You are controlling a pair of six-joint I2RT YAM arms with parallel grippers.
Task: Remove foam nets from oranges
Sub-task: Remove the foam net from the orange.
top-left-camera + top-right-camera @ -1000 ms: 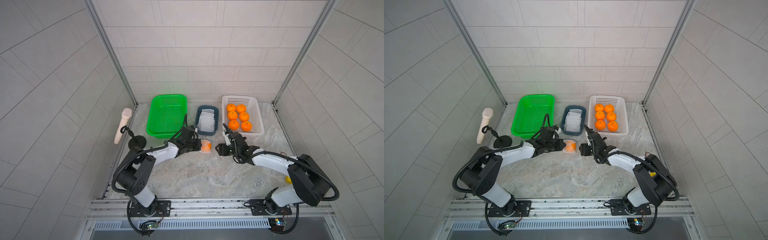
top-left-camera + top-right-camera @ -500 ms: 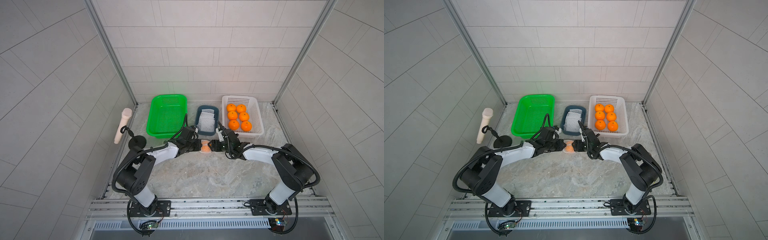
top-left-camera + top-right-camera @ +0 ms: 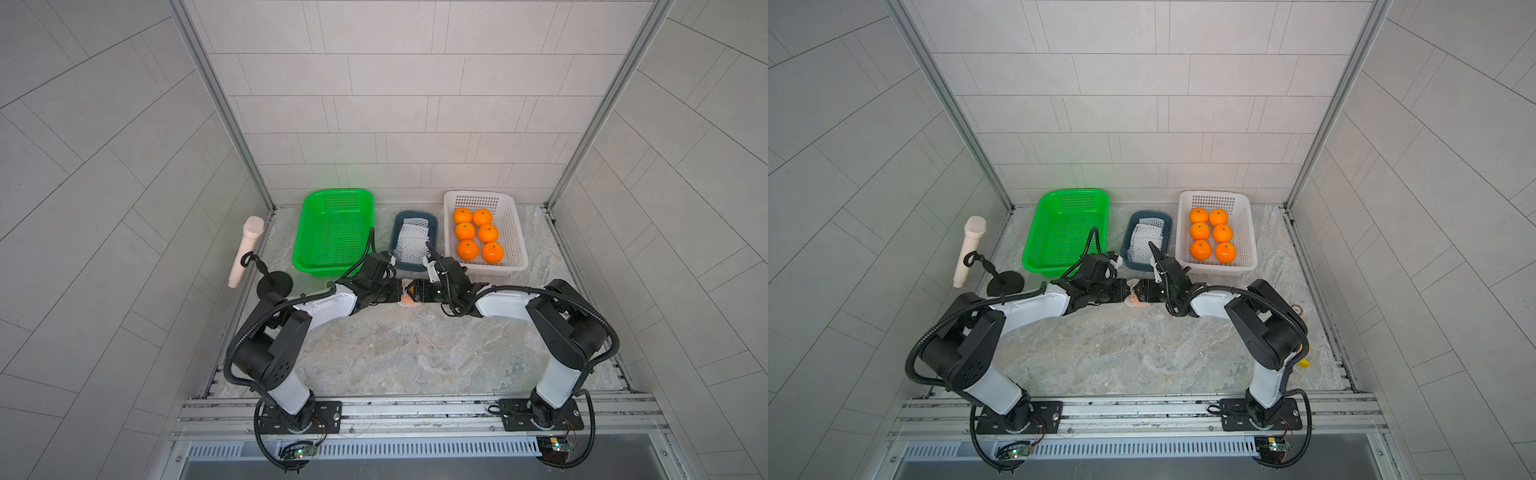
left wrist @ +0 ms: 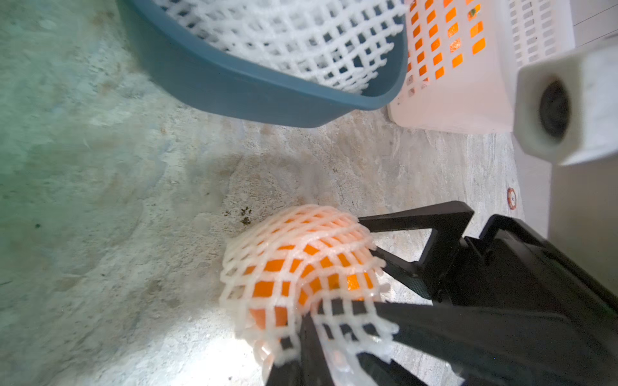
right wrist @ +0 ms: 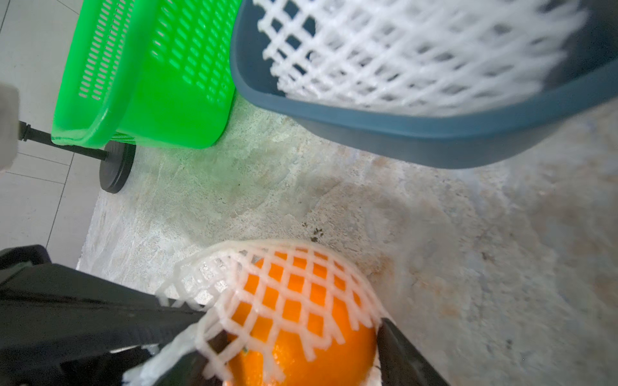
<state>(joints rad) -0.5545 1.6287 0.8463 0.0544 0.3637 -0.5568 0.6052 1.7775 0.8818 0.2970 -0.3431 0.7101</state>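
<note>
Mid worktop [image 3: 395, 353], 1 orange [image 4: 277, 287] shows through a white diamond-mesh foam net [image 4: 301, 234] covering it partly; left gripper [image 4: 311, 320] pinches the net's edge, right gripper [image 5: 291, 354] straddles the fruit, grip unclear

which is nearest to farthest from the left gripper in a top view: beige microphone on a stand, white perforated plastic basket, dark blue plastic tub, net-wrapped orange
From the left gripper:
1. net-wrapped orange, at its fingertips
2. dark blue plastic tub, just behind
3. white perforated plastic basket, behind and to the right
4. beige microphone, far off to the left
</note>
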